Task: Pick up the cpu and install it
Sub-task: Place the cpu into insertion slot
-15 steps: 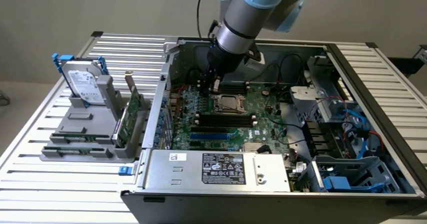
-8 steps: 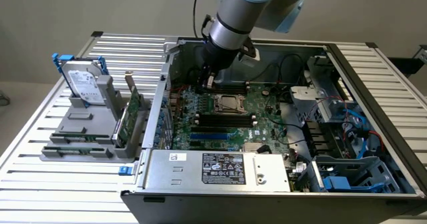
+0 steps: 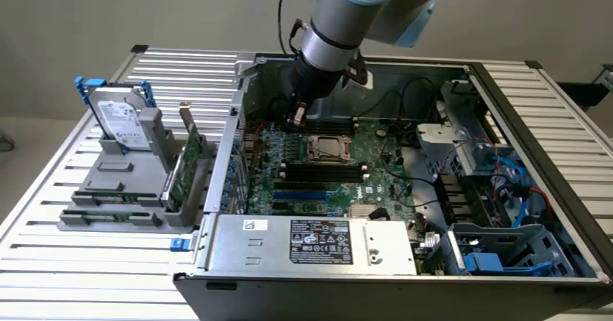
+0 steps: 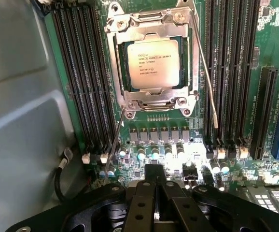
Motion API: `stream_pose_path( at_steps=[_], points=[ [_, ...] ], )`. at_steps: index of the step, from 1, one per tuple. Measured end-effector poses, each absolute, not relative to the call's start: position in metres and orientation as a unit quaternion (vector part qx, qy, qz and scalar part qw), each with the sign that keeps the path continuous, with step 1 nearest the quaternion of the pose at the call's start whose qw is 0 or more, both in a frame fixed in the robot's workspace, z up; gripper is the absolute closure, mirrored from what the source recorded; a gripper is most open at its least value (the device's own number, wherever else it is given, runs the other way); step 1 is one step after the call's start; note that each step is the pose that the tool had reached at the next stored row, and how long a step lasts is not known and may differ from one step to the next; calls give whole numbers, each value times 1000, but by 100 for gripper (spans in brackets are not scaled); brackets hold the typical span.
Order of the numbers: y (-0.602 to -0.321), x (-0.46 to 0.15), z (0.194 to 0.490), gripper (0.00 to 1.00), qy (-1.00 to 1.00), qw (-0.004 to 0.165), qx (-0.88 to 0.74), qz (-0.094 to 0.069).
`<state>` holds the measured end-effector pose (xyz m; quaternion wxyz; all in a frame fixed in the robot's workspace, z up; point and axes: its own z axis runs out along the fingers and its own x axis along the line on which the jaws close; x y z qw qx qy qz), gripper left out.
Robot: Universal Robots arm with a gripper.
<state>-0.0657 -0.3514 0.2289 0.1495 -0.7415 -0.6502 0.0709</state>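
Setting: You were looking at an open computer case (image 3: 383,296) lying on a slatted metal bench (image 3: 86,278), with its green motherboard (image 3: 316,188) facing up.
Arm: Your grey arm (image 3: 335,19) came down from above into the far part of the case, a little toward the exterior view's left of the board's middle.
Jaws: Your jaws were clenched, one black finger against the other, and nothing was held between them. They hung low over the board above a row of small round capacitors (image 4: 154,153), just beside the socket.
Cpu: The cpu (image 4: 152,63) lay flat inside the socket, silvery top plate up, with lines of printed lettering showing. It sat near the middle of the board, close to the jaws but not touching them.
Socket frame: A square metal socket frame (image 4: 113,72) surrounded the cpu on all four sides and overlapped its edges. Thin wire levers (image 4: 204,72) ran alongside it.
Memory slots: Long dark memory slots (image 4: 81,82) ran in rows on both sides of the socket.
Hard drive: A silver labelled hard drive (image 3: 120,116) with blue handles stood upright in a grey holder (image 3: 115,184) on the bench. It was to the exterior view's left of the case, well apart from your arm.
Power supply: A metal power supply (image 3: 321,242) with a dark label sat along the near side of the case.
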Motion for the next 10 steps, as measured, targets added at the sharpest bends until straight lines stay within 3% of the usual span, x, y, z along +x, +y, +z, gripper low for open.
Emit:
stream_pose_path(
  at_steps=[10],
  points=[
    [-351,-73,234,89,-649,150,-743,70]
  ],
)
